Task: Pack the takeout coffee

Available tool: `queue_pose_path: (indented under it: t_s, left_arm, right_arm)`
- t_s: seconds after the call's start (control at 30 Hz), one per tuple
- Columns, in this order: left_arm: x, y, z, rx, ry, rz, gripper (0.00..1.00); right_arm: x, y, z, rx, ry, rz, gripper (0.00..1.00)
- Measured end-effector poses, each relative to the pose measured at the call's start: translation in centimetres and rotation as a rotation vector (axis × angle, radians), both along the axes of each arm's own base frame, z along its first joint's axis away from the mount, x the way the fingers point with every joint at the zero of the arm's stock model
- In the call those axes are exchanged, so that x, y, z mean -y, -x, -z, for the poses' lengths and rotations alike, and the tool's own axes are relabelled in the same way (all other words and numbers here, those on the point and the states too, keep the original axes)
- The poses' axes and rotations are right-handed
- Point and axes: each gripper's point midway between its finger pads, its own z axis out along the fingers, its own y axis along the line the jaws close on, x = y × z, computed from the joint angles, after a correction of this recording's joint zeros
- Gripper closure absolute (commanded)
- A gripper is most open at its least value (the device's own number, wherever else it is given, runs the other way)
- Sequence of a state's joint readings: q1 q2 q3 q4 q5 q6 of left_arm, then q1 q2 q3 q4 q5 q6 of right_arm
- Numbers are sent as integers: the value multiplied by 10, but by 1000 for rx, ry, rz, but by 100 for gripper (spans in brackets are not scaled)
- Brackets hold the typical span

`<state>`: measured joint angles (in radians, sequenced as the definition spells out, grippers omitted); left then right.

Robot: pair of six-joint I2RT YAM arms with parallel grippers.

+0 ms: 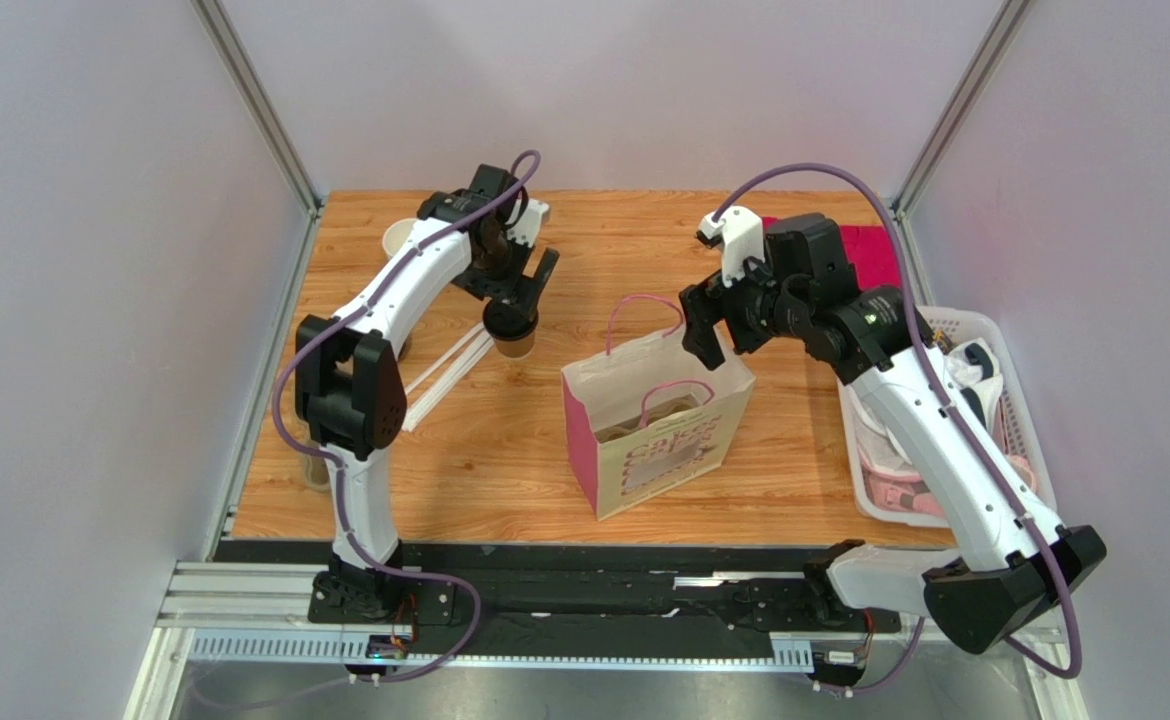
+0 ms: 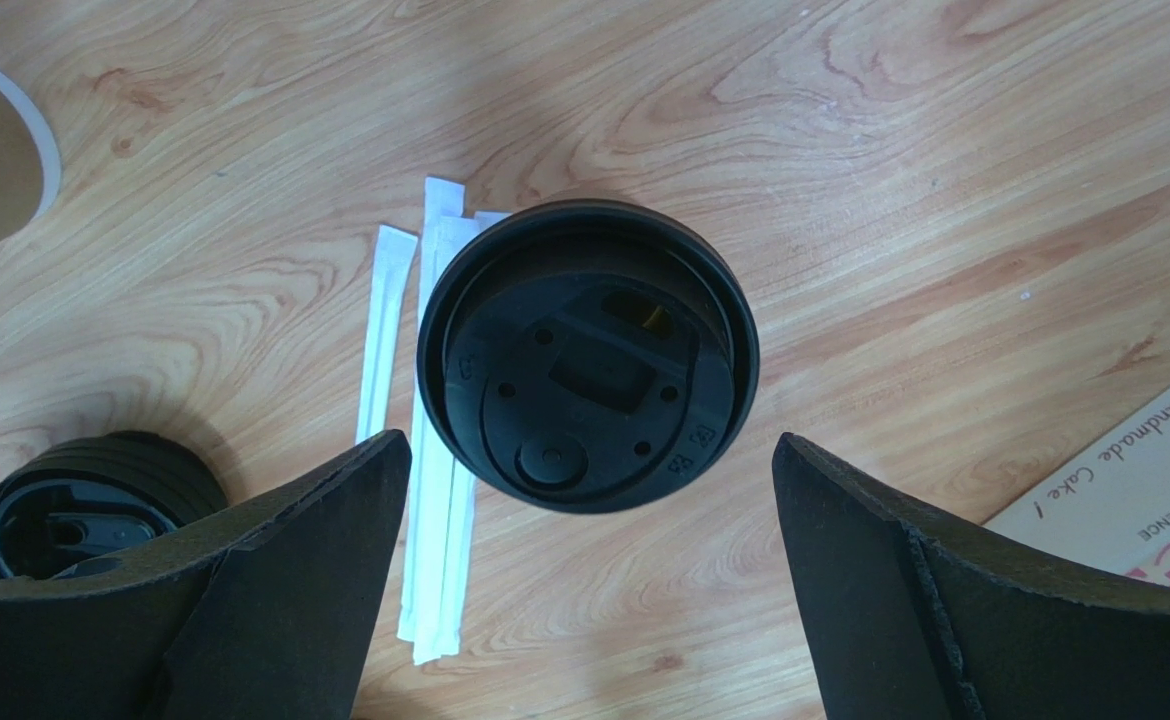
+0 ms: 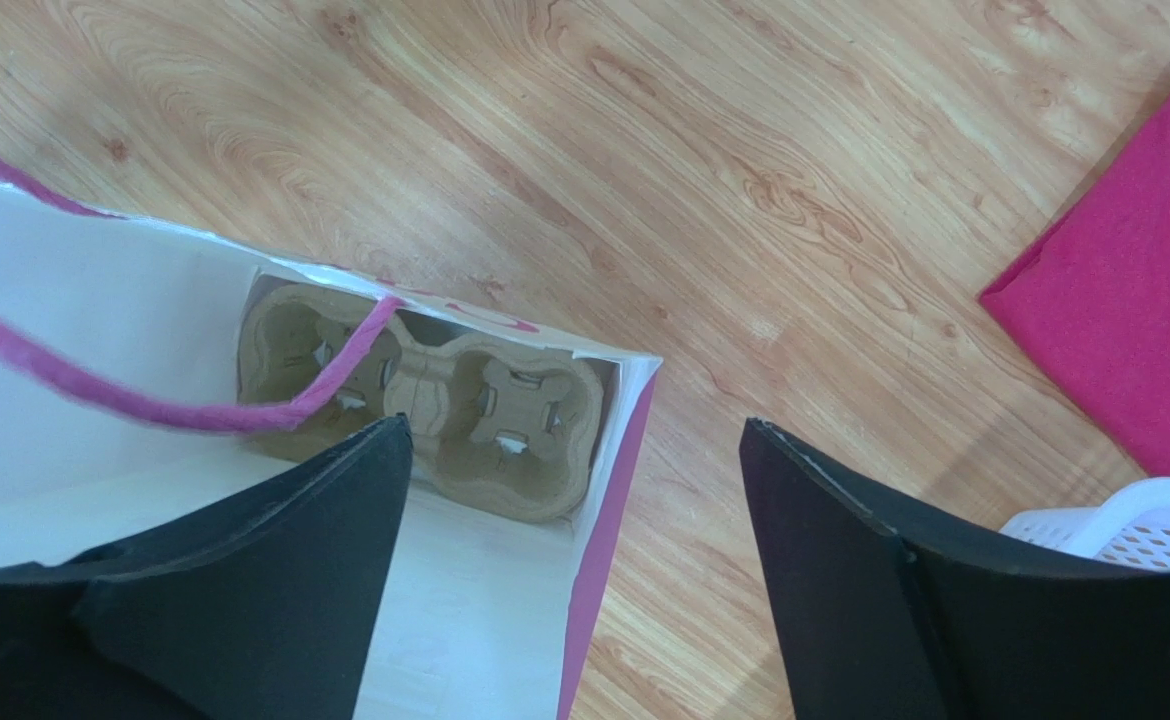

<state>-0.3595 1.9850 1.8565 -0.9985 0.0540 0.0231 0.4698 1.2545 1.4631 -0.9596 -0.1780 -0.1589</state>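
Left claw [image 2: 588,450]: fingers spread wide, arm reaching out, poised above the takeout coffee [image 2: 588,360].
Right claw [image 3: 573,443]: fingers apart, nothing held, pointing down over the three o'clock end of the paper bag [image 1: 663,435].
Takeout coffee: upright on the table, lid on, ten o'clock of the paper bag.
Paper bag: standing open, pulp carrier [image 3: 509,413] at the bottom.

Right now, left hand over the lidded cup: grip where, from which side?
From above, probably: lower the left hand and pinch the brown wall just under the black lid. The takeout coffee stands upright, centred between the open fingers; the wider lid should stop slipping.
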Motion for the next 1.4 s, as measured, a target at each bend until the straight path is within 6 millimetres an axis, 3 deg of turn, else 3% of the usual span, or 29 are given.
queue_pose_path:
  t_s: [0.23, 0.7, 1.4]
  left_arm:
    - [0, -1, 15, -32, -10, -1, 11]
    - [3, -6, 21, -27, -13, 0, 18]
    - [6, -8, 29, -10, -57, 13, 19]
  right_arm:
    - [1, 2, -14, 71, -24, -11, 10]
    - [4, -4, -6, 63, 19, -12, 9]
    - [11, -8, -10, -8, 36, -25, 5]
